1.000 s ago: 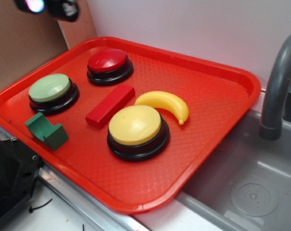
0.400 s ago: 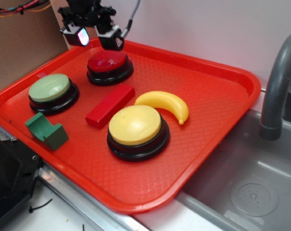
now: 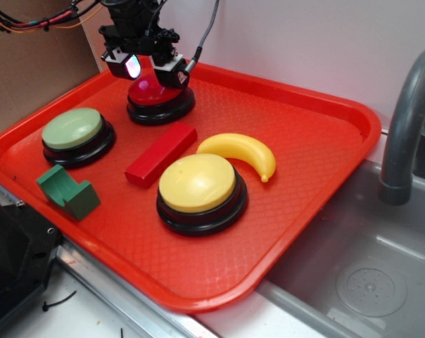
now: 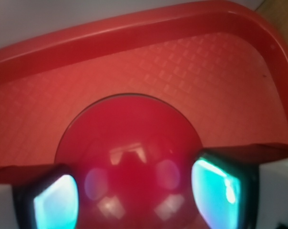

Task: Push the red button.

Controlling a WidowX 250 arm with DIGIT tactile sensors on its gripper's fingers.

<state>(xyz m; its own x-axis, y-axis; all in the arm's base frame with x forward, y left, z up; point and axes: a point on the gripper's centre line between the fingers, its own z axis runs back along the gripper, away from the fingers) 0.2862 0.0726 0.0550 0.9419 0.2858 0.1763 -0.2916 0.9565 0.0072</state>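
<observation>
We look from left to right. The black robot gripper [image 3: 148,69] hangs over the round shiny dark-red button on its black base [image 3: 156,95], near the back of the bumpy red plastic tray [image 3: 311,134]. Its two fingers [image 4: 56,200] are spread apart, one on each side of the dome, with nothing between them. We should go straight down, slow and gentle, so a fingertip meets the top of the dome. Further right sits the big yellow dome button [image 3: 198,186]; we stay away from it
</observation>
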